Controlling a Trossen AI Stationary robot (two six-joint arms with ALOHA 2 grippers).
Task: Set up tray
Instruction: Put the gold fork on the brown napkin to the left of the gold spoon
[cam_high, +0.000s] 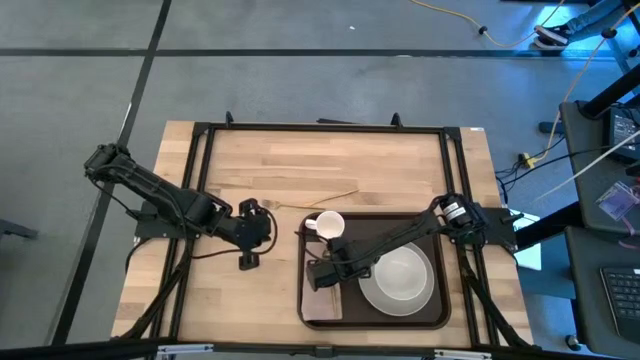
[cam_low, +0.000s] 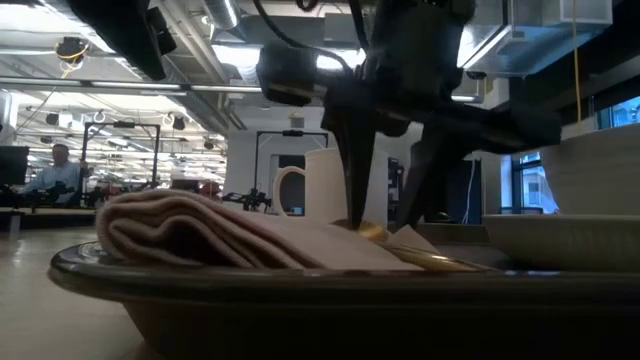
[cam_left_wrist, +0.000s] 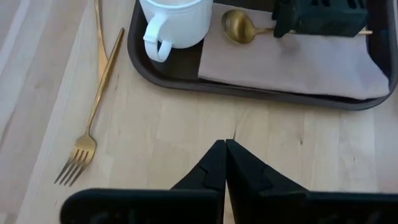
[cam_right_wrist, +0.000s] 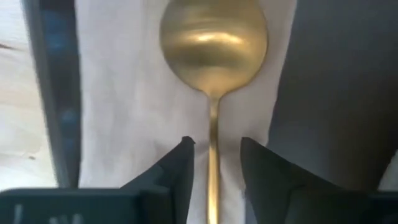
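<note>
While the right gripper (cam_high: 322, 277) stands open astride a spoon (cam_right_wrist: 213, 43), the left gripper (cam_left_wrist: 224, 163) is shut.
The tray (cam_high: 445, 310) is laid with its long axis across the table.

Robotics lab or open industrial workspace. Wooden bench (cam_high: 330, 170) in a black metal frame on grey concrete floor (cam_high: 300, 60). Loose cables (cam_high: 560, 110) and a keyboard (cam_high: 622, 295) past its right edge. Beyond it, exposed ceiling ducts (cam_low: 200, 40), strip lights, more rigs, a seated person (cam_low: 55, 170) far off.
</note>
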